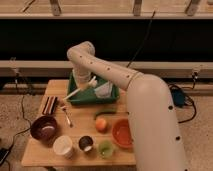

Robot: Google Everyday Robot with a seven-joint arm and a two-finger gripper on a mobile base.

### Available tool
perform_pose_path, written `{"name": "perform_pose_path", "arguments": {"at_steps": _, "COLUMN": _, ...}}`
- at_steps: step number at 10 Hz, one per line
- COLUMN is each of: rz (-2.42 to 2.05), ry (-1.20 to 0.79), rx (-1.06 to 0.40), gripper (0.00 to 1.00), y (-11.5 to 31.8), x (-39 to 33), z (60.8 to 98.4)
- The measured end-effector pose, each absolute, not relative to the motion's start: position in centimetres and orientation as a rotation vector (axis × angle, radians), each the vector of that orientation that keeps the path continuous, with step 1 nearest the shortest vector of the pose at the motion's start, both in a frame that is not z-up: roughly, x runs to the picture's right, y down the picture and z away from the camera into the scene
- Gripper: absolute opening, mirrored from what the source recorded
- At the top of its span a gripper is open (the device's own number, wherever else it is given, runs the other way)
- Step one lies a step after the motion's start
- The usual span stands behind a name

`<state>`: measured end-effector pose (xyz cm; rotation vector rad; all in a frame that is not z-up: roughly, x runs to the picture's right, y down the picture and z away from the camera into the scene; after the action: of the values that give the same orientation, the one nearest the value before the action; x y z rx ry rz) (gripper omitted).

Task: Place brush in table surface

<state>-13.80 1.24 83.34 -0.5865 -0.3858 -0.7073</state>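
**Brush apparently held over the tray, tabletop release not yet made**

Camera view: You have the gripper [90, 81] reaching down over the green tray [114, 94] at the back of the table surface [55, 89]. The brush [80, 89] slants from beside the gripper down and to the left, its lower end crossing the tray's front-left rim. It looks carried, not resting, but I cannot tell whether the claw is clamped on it or standing apart, because the wrist hides the contact.

What could go wrong, as I judge it: if you release here, the brush may drop back into the tray or balance on its rim instead of reaching the wood. It is long and slim, so a grip near one end lets it swing and pivot as you move. The free ground is crowded. The striped block [48, 105] and the small spoon [66, 115] lie just left of the tray's front, so a low sweep could knock them. Further forward stand a dark bowl [43, 128], a pale cup [63, 147], a small dark cup [86, 144], a green cup [105, 148], an orange fruit [101, 124] and an orange bowl [121, 133].

Materials: the brush is smooth, cream-white and rigid-looking. The tray reads as glossy plastic with raised walls. The tabletop is flat, light tan wood.
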Motion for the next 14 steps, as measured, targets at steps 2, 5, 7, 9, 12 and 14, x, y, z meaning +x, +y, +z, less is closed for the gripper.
{"name": "perform_pose_path", "arguments": {"at_steps": 2, "rz": -0.711, "ry": -0.396, "rx": -0.625, "gripper": 0.0, "y": 3.5, "x": -14.2, "z": 80.9}}
{"name": "perform_pose_path", "arguments": {"at_steps": 5, "rz": -0.704, "ry": -0.447, "rx": -0.679, "gripper": 0.0, "y": 6.7, "x": -15.4, "z": 78.5}}
{"name": "perform_pose_path", "arguments": {"at_steps": 7, "rz": -0.698, "ry": -0.484, "rx": -0.711, "gripper": 0.04, "y": 8.7, "x": -16.8, "z": 79.0}}
{"name": "perform_pose_path", "arguments": {"at_steps": 9, "rz": -0.688, "ry": -0.515, "rx": -0.754, "gripper": 0.22, "y": 11.1, "x": -17.8, "z": 80.1}}
{"name": "perform_pose_path", "arguments": {"at_steps": 12, "rz": -0.658, "ry": -0.547, "rx": -0.836, "gripper": 0.55, "y": 13.1, "x": -18.4, "z": 81.5}}
{"name": "perform_pose_path", "arguments": {"at_steps": 14, "rz": -0.639, "ry": -0.558, "rx": -0.863, "gripper": 0.73, "y": 13.4, "x": -18.3, "z": 81.8}}
